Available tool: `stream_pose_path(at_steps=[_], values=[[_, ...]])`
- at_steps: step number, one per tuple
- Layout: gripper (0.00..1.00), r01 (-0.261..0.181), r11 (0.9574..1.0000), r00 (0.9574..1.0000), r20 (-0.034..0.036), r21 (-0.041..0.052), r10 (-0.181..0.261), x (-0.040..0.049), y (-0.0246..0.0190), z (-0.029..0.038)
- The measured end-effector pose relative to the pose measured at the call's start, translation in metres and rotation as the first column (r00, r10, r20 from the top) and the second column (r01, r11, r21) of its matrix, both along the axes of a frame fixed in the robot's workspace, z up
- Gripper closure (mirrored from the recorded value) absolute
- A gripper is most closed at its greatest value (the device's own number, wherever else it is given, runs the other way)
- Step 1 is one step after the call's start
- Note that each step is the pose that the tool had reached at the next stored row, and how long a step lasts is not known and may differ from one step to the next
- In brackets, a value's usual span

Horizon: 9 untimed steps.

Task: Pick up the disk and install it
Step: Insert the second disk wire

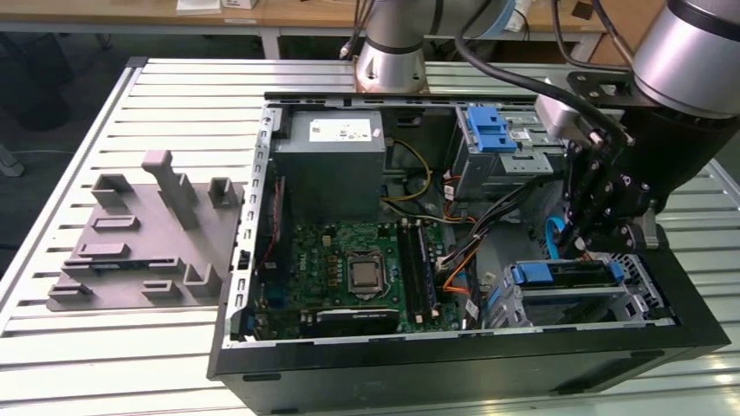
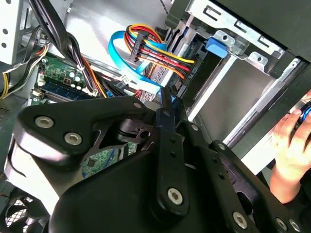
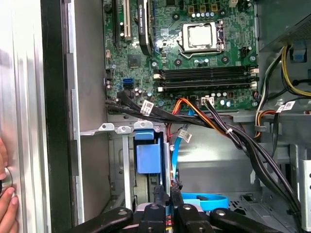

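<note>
- Gripper [image 1: 590, 247] hangs inside the open PC case [image 1: 463, 368], over the drive-bay corner on the exterior view's right. It's clenched; can't tell if it's grasping anything. Its black linkage also shows in both wrist views [image 3: 167, 201] [image 2: 167, 99].
- Disk [image 1: 569, 276] lies just below the gripper tip, twd the case wall nearest the ext. camera. It looks already set in the lower bay's metal frame. Touching or just apart from the gripper: can't tell.
- Disk's long axis runs left-right in the exterior view, narrow edge up, roughly parallel to that near case wall.
- Disk look: dark grey slab w/ blue plastic rails at both ends. The blue block [image 3: 148, 158] in the first wrist view is prob. one rail end. Label isn't readable here.
- Blue flat data cable [image 3: 204, 201] loops right beside the gripper; a red/yellow/orange wire bundle [image 2: 155, 56] sits near it.
- Motherboard [image 1: 359, 269] w/ CPU socket is farther in, well apart from the disk.
- Grey power-supply box [image 1: 335, 165] and a second cage w/ blue latch [image 1: 491, 130] are at the far end of the case.
- Person's hand [image 2: 291, 141] rests outside the case wall.
- Grey fixture plate [image 1: 139, 234] lies on the slatted worktop [image 1: 69, 347], well apart.
</note>
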State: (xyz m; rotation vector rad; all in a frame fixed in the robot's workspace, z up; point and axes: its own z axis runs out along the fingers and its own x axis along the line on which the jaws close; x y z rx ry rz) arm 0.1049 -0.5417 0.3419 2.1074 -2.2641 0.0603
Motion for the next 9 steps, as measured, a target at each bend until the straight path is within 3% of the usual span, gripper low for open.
stream_pose_path(at_steps=[4, 6, 7, 9], values=[[0.84, -0.003, 1.0, 1.0, 0.0031, 0.0001, 0.003, -0.0003, -0.003, -0.0011], [0.84, -0.012, 0.9999, 0.9999, 0.0072, 0.0001, 0.012, -0.001, -0.0036, -0.0013], [0.84, -0.027, 0.9996, 0.9995, 0.0137, -0.0001, 0.027, -0.0021, -0.0044, -0.0017], [0.84, -0.031, 0.9995, 0.9994, 0.0154, -0.0002, 0.031, -0.0028, -0.0063, -0.0026]])
